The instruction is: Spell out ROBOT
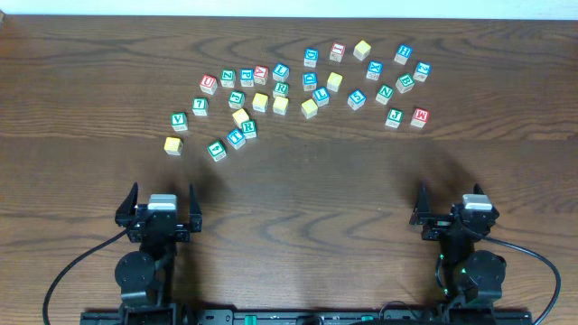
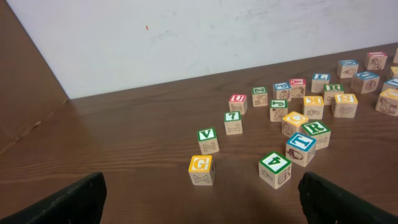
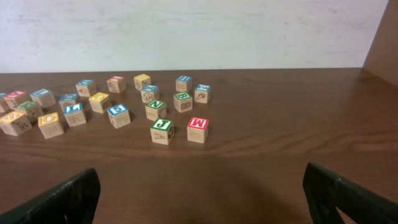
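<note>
Several wooden letter blocks lie scattered across the far half of the table. A green R block (image 1: pixel 249 128) sits near the left cluster's front and also shows in the left wrist view (image 2: pixel 316 130). A second green R block (image 1: pixel 281 88) lies further back. Other letters are too small to read surely. My left gripper (image 1: pixel 163 202) is open and empty near the front left; its fingers frame bare table (image 2: pixel 200 200). My right gripper (image 1: pixel 450 204) is open and empty at the front right (image 3: pixel 200 190). Both are well short of the blocks.
Nearest the left gripper are a yellow G block (image 2: pixel 200 165), a green 4 block (image 2: pixel 274 163) and a green V block (image 2: pixel 208 135). Nearest the right gripper are a red M block (image 3: pixel 198 124) and a green J block (image 3: pixel 162 126). A white wall backs the table.
</note>
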